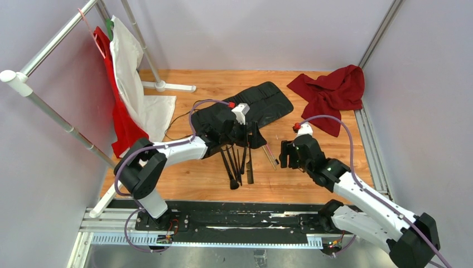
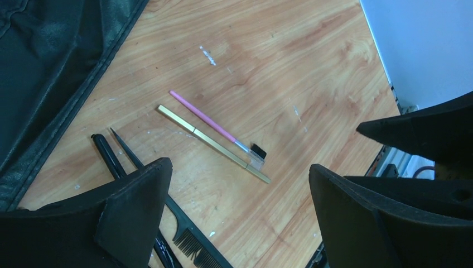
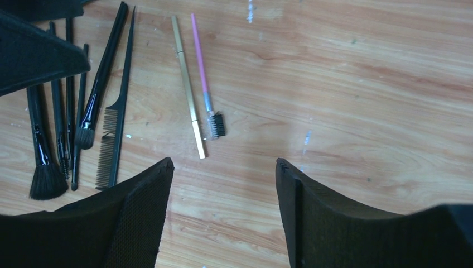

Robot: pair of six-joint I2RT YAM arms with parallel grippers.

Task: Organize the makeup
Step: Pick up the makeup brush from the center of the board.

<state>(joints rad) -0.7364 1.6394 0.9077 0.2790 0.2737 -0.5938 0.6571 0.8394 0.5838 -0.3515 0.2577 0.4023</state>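
Black brushes and comb seen loose on wood table, by left claw, spread wide, empty. Gold stick and pink brush laid alongside, ahead of right claw, also parted, empty. Risk: both thin sticks pinched together, if closed off-centre.

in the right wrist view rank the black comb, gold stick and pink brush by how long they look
1. black comb, clearly longest
2. gold stick
3. pink brush, only a little shorter than the stick
All lie flat at similar depth.
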